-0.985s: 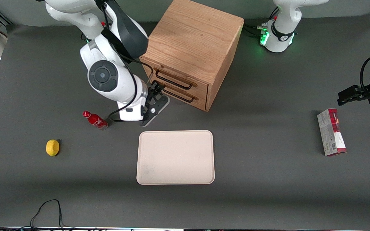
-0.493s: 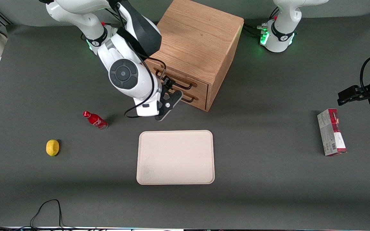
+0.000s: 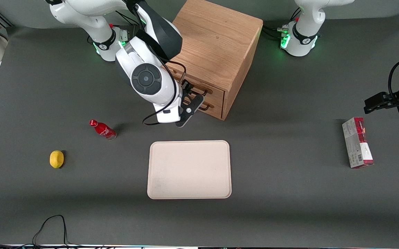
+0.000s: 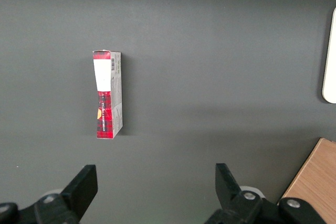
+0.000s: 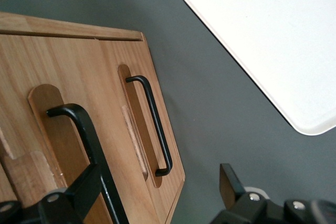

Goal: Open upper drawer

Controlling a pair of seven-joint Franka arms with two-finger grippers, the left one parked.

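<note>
The dark grey counter (image 3: 289, 193) carries an oak cabinet (image 3: 213, 41) standing far from the front camera, between the two arm bases. A pale rectangular tray (image 3: 150, 169) lies flat nearer the camera than the cabinet, well apart from it.

The upper drawer (image 3: 216, 92) is the top one of the two in the cabinet's face. It sits shut, its front flush with the lower drawer (image 3: 216, 105) beneath it.

The right arm's pincer (image 3: 191, 92) hangs in front of the upper drawer at the height of its black wire handle (image 5: 86, 135). The fingers (image 5: 84, 192) are spread wide and grip nothing. In the right wrist view the handle lies between them, just beside one finger.

A red and grey box (image 3: 357, 142) lies toward the parked arm's end of the counter. Toward the working arm's end, a small red bottle (image 3: 102, 129) lies tilted, and a yellow lemon (image 3: 56, 159) sits nearer the camera than the bottle.
</note>
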